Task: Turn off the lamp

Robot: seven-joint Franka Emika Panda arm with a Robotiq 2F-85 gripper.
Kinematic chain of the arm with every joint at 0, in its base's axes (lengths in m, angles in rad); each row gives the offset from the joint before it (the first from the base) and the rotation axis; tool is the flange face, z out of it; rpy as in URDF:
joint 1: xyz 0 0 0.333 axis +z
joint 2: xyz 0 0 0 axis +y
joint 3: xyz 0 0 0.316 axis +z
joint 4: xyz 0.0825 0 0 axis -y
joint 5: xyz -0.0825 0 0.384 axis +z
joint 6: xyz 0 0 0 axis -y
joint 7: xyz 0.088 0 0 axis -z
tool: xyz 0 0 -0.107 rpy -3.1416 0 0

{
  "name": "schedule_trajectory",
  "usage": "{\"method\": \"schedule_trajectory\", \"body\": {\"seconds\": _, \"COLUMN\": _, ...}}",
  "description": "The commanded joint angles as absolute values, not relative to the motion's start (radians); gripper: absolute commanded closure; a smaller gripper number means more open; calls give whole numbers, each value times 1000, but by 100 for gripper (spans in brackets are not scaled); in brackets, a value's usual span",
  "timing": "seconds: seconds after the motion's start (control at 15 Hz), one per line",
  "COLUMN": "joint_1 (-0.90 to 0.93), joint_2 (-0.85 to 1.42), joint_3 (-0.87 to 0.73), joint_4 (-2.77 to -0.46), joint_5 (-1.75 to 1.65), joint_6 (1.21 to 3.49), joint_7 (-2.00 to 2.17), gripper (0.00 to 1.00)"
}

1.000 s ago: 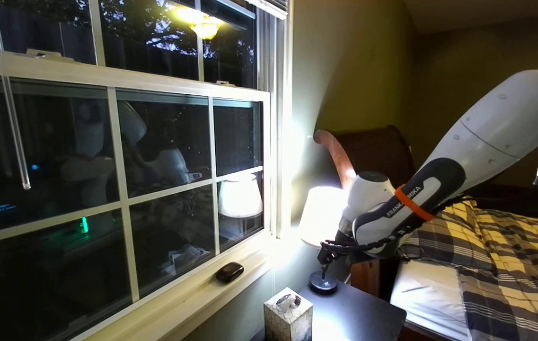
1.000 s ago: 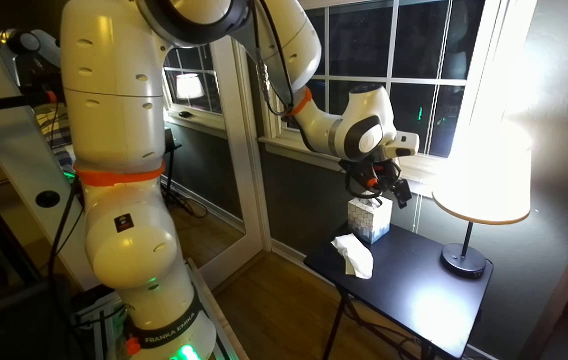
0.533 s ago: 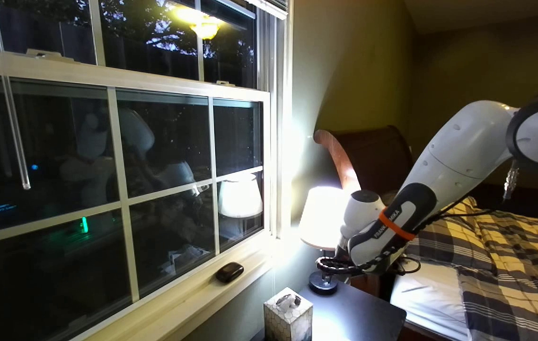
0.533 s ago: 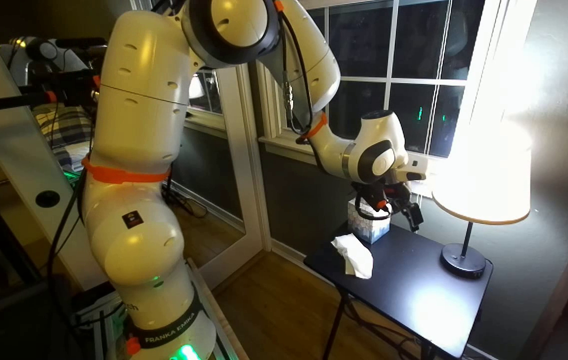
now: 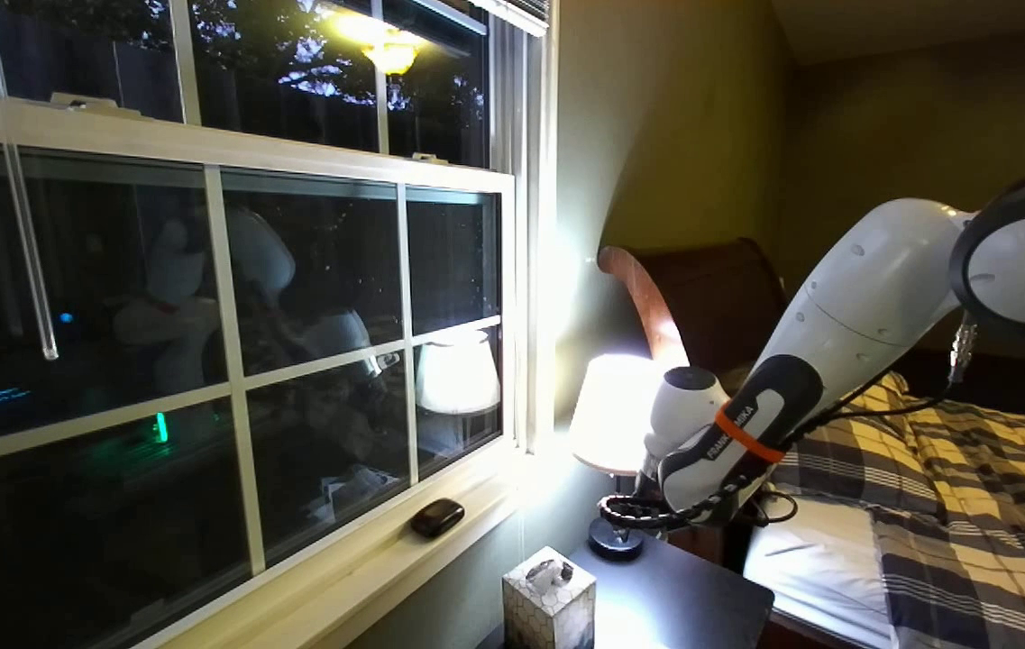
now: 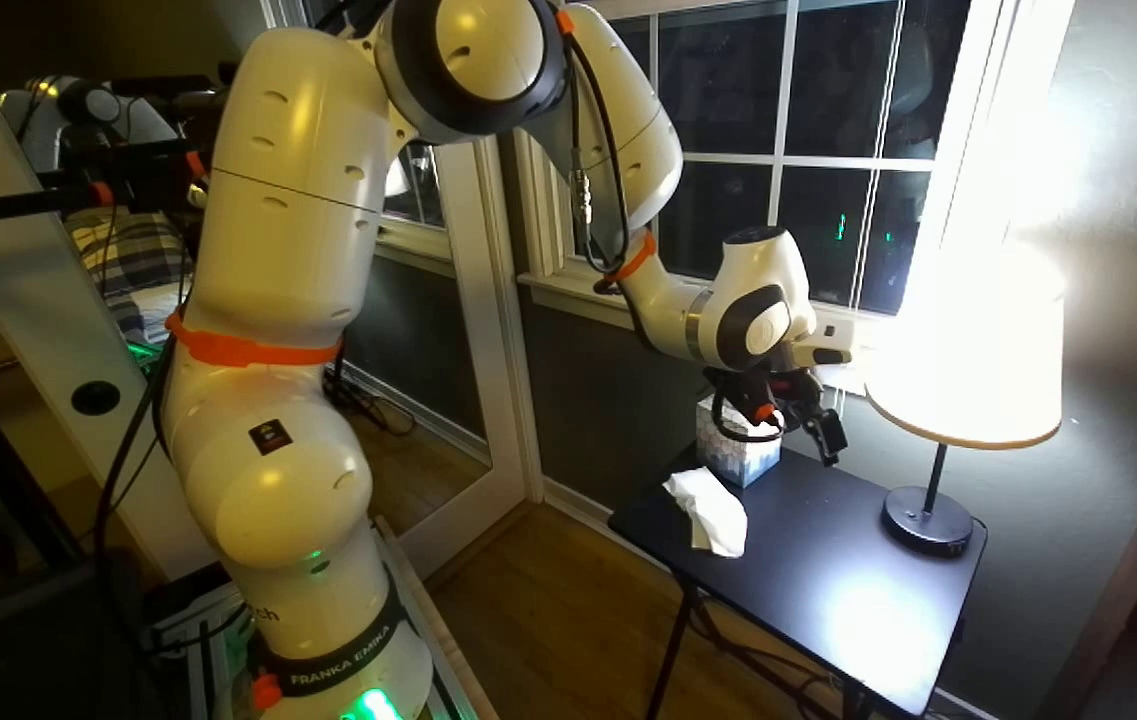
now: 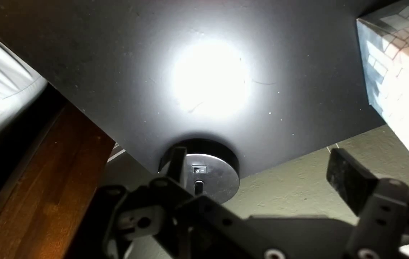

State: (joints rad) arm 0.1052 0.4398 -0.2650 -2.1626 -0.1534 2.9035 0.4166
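The lamp [image 6: 968,360] is lit and stands upright on the dark table, its white shade glowing, in both exterior views [image 5: 613,419]. In the wrist view its round dark base [image 7: 218,178] shows a small rocker switch [image 7: 199,169] and the foot of the stem. My gripper [image 7: 263,172] is open and empty. Its left finger overlaps the left part of the base in the wrist view; its right finger appears over the wall. In an exterior view the gripper [image 6: 825,440] hangs above the table, between the tissue box and the lamp, apart from the lamp.
A tissue box [image 6: 733,455] stands at the table's back corner, with a loose white tissue [image 6: 713,515] near it. The table [image 6: 818,575] meets the wall below the window sill [image 5: 359,577]. The bed [image 5: 972,487] and its wooden frame [image 7: 46,187] lie beside the table.
Over the last second the arm has lowered and reached toward the lamp side, bringing the gripper down closer to the table. In the last half second it moved only slightly. The lamp stays lit.
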Motion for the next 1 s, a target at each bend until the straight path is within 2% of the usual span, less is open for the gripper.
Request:
{"method": "schedule_trajectory", "body": {"seconds": 0.0, "joint_1": 114, "joint_2": 442, "joint_3": -274, "joint_4": -2162, "joint_5": -135, "joint_6": 2904, "joint_7": 400, "gripper": 0}}
{"method": "schedule_trajectory", "body": {"seconds": 0.2, "joint_1": 110, "joint_2": 464, "joint_3": -269, "joint_4": -2153, "joint_5": -127, "joint_6": 2919, "joint_7": 404, "gripper": 0}}
{"method": "schedule_trajectory", "body": {"seconds": 0.6, "joint_1": 125, "joint_2": 618, "joint_3": -294, "joint_4": -2090, "joint_5": -43, "joint_6": 3098, "joint_7": 445, "gripper": 0}}
{"method": "schedule_trajectory", "body": {"seconds": 0.67, "joint_1": 129, "joint_2": 649, "joint_3": -299, "joint_4": -2076, "joint_5": -15, "joint_6": 3137, "joint_7": 440, "gripper": 25}}
{"method": "schedule_trajectory", "body": {"seconds": 0.73, "joint_1": 127, "joint_2": 681, "joint_3": -297, "joint_4": -2061, "joint_5": 16, "joint_6": 3181, "joint_7": 431, "gripper": 26}}
{"method": "schedule_trajectory", "body": {"seconds": 0.93, "joint_1": 133, "joint_2": 779, "joint_3": -301, "joint_4": -1998, "joint_5": 118, "joint_6": 3307, "joint_7": 407, "gripper": 51}}
